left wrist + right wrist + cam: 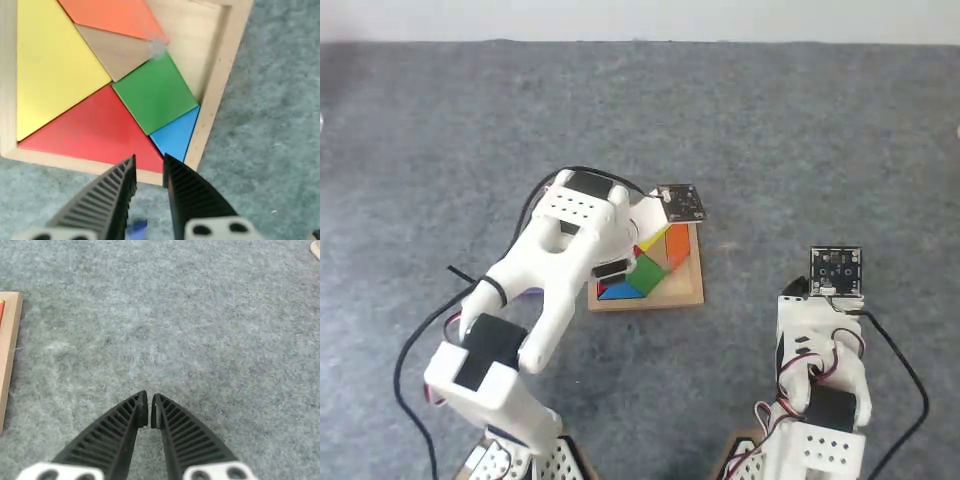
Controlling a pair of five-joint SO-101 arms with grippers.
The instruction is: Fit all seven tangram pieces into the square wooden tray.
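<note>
The square wooden tray [220,90] holds a yellow triangle [50,70], a red triangle [90,130], an orange piece [110,15], a tan triangle [115,50], a green square [152,92] and a small blue triangle [175,135]. Bare tray floor [195,35] shows beside the orange and green pieces. My left gripper [149,165] hovers over the tray's rim by the red and blue pieces, slightly open with nothing between its fingers. A small purple-blue bit [136,227] lies on the carpet under it. My right gripper [149,410] is shut over bare carpet, off to the side of the tray [7,355].
Grey carpet covers the table. In the high view the left arm [560,260] stretches over the tray [650,300] and hides much of it. The right arm [820,340] sits folded at the front right, with open carpet around it.
</note>
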